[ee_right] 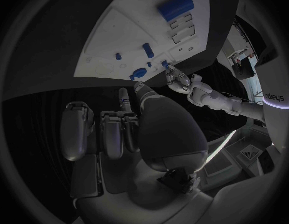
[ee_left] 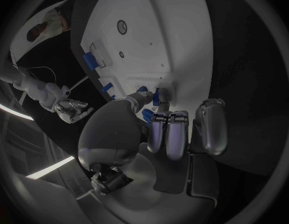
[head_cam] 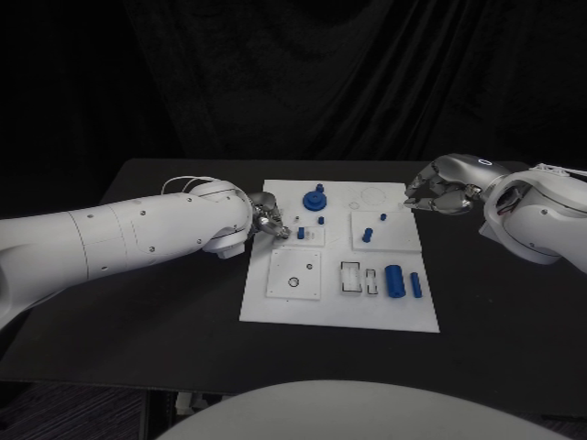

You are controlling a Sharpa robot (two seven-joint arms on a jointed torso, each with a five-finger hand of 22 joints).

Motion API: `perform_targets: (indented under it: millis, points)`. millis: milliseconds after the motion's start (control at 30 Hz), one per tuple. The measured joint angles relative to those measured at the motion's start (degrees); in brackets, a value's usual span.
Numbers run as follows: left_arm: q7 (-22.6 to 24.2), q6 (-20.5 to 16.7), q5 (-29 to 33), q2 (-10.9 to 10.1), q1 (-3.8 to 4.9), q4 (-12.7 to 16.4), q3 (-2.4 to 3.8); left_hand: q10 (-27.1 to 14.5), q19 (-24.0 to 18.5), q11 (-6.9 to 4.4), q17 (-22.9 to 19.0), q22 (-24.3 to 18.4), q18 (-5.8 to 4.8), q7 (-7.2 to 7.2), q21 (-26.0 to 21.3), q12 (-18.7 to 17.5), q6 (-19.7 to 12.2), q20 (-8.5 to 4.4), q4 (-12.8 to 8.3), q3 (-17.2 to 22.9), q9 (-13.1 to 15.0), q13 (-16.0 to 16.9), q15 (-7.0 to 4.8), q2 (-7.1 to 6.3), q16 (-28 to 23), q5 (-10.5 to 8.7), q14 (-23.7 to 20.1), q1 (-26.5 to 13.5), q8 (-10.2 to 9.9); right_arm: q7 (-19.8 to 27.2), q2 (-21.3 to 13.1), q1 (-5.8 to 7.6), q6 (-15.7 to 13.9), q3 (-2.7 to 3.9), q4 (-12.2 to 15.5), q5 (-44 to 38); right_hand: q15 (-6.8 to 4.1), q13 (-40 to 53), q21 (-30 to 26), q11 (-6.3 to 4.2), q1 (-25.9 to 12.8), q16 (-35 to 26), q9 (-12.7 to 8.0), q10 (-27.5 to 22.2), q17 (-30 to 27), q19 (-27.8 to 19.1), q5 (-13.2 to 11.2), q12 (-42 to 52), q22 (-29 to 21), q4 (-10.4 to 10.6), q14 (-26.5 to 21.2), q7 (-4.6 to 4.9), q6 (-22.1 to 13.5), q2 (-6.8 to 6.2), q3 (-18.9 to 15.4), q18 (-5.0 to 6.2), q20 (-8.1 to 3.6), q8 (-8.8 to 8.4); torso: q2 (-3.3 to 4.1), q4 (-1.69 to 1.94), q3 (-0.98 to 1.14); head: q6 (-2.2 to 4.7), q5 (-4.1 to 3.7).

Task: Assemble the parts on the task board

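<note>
Several blue parts (head_cam: 317,196) stand on task board (head_cam: 278,302); cylinders (head_cam: 394,280) lie loose lower right. Left hand (head_cam: 270,224) pinches small peg (ee_left: 156,98); right hand (head_cam: 435,196) clenched, holding nothing.

Black table (head_cam: 149,312), white task board (head_cam: 274,307) lying at its middle

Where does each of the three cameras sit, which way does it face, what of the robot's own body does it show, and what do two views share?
Head view: on the robot's head, looking down at the board; both arms show, left hand and right hand.
Left wrist view: behind the left hand, facing the board; the right hand shows beyond.
Right wrist view: behind the right hand, facing the board; the left hand shows across it.
Shared: all see the board and its blue parts.
</note>
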Motion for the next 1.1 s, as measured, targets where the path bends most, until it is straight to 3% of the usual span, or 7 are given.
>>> perform_targets:
  millis: [1100]
  points:
    - [-0.31,0.03,-0.05,-0.97,-0.04,1.46,0.0,0.0,0.0,0.0,0.04,0.0,0.0,-0.07,-0.57,-0.49,0.08,0.0,0.17,0.16,0.04,0.0,0.0,0.02,0.0,0.01,0.0,0.04,-0.22,-0.26,-0.05,-0.17,0.61,0.0,0.02,0.01,0.0,-0.02,-0.56,0.0,0.68,0.0,-0.05,0.0,0.0,0.0,0.0,0.0,0.03,-0.81,0.0,0.0,0.0,0.23,0.49,0.0,0.0,-0.22,-0.01,0.04,0.01,0.0,0.07]
